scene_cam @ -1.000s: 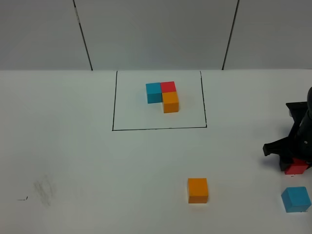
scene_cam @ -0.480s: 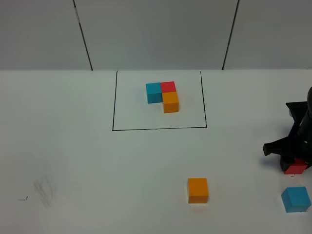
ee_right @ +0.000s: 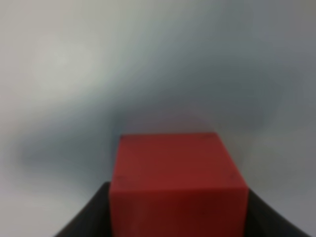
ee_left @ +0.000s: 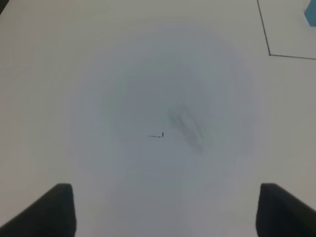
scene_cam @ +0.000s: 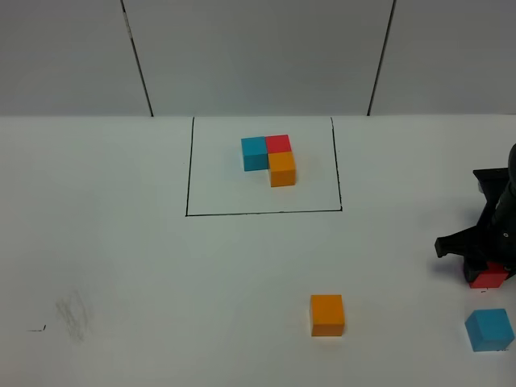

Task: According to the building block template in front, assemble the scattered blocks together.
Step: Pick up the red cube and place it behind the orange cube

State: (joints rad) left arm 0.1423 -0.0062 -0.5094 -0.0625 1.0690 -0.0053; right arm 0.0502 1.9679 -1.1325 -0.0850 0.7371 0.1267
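White table (scene_cam: 121,266), building block template (scene_cam: 269,157), grey wall (scene_cam: 258,56)

No readable text, label, brand or number is showing in any view. A tiny black mark (scene_cam: 36,328) is sitting on the table (scene_cam: 161,266) at about 8 o'clock in the high view, and it's not reading as any letter or digit.
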